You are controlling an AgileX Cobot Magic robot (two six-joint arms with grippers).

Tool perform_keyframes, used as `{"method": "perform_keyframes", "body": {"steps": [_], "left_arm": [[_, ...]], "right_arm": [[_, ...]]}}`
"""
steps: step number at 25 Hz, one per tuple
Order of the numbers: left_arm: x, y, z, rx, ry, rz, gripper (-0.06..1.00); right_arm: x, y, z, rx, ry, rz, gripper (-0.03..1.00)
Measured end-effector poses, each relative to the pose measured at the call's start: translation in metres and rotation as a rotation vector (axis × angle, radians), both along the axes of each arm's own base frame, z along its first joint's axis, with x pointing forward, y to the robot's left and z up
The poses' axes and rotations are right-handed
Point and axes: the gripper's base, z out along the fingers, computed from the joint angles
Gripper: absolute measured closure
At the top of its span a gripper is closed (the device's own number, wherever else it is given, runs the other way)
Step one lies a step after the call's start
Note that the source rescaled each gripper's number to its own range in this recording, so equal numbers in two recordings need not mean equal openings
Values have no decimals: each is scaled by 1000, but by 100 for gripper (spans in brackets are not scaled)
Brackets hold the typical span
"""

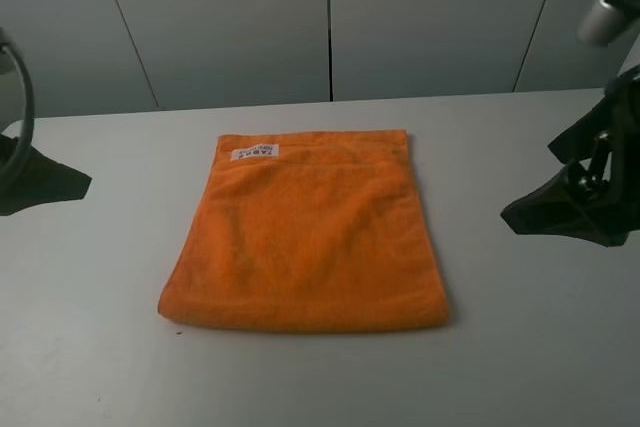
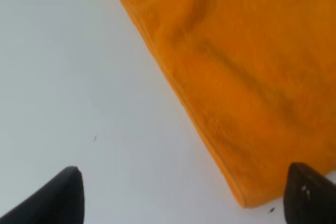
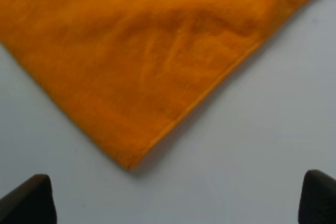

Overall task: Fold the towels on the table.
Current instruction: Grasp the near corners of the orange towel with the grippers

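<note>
The orange towel (image 1: 305, 237) lies flat in the middle of the white table (image 1: 90, 347), roughly square, with its white label (image 1: 255, 152) at the far left corner. My left gripper (image 1: 45, 182) hangs at the left edge of the view, apart from the towel, open and empty. The left wrist view shows its gap (image 2: 184, 203) above bare table beside the towel's edge (image 2: 236, 66). My right gripper (image 1: 565, 212) is to the right of the towel, open and empty. The right wrist view shows its gap (image 3: 173, 203) just off a towel corner (image 3: 147, 40).
Grey wall panels (image 1: 330, 17) stand behind the table's far edge. A dark cable loop (image 1: 22, 97) hangs at the far left. A silver cylinder (image 1: 603, 17) on the right arm shows at the upper right. Bare tabletop surrounds the towel on all sides.
</note>
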Motion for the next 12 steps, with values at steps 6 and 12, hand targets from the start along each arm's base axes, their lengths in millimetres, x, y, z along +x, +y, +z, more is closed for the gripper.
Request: {"method": "perform_keyframes", "body": {"steps": [6, 12], "left_arm": [[21, -16, -29, 153, 13, -373, -4], [19, -41, -51, 328, 61, -629, -4]], "right_arm": [[33, 47, -41, -174, 151, 266, -3], [20, 92, -76, -313, 209, 504, -3]]}}
